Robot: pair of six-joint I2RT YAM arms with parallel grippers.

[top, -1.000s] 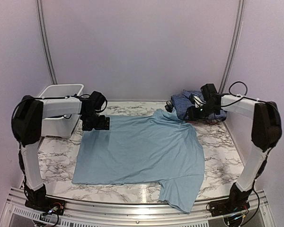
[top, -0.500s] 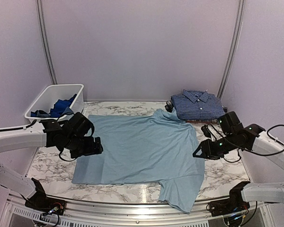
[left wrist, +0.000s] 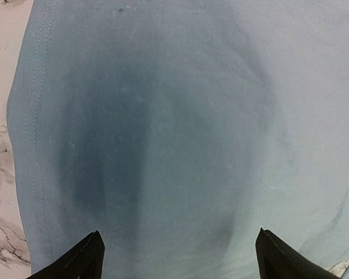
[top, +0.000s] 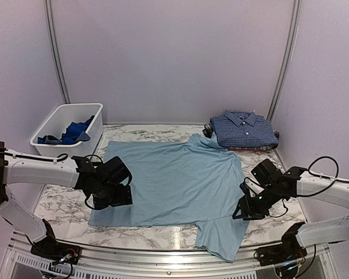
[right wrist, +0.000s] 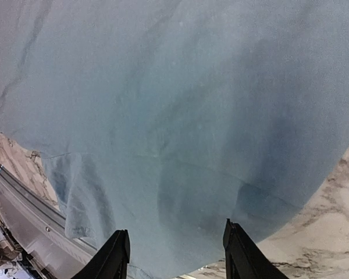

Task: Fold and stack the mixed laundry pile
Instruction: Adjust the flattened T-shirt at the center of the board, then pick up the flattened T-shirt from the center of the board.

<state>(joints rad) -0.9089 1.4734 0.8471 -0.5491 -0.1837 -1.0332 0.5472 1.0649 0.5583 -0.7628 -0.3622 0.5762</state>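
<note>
Top external view: place of the plain light blue cloth T-shirt (top: 171,177)?
— Spread flat across the grey-veined white marble table (top: 267,174), one sleeve reaching the near edge.
— Left wrist view: state of the left gripper (left wrist: 177,256)?
— Fingers wide apart, nothing between them, low over the shirt's left side, just beside its stitched hem.
— Right wrist view: state of the right gripper (right wrist: 174,256)?
— Fingers apart, clamped on nothing, over the shirt's right edge, near the sleeve.
— Remaining laundry?
— Folded navy small-check button shirt (top: 244,129) at the far right; solid royal blue garment (top: 75,131) inside the white rectangular plastic bin (top: 52,123) at the far left.
</note>
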